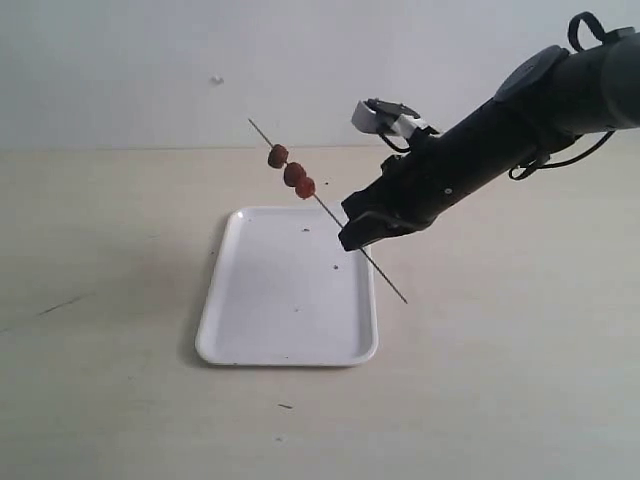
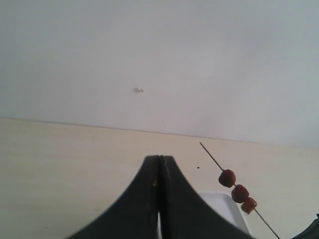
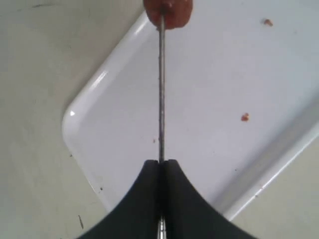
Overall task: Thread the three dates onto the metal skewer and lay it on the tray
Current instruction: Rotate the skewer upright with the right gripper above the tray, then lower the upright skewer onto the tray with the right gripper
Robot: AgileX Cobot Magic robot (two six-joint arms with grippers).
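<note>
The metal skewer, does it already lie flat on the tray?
No, the right tool holds the metal skewer tilted in the air above the tray, with three dates on it.

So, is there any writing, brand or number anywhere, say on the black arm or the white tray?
None can be read. The flat white rectangular tray bears only tiny dark specks; the black robot arm shows no lettering; the small white part on it is too blurred to tell.
</note>
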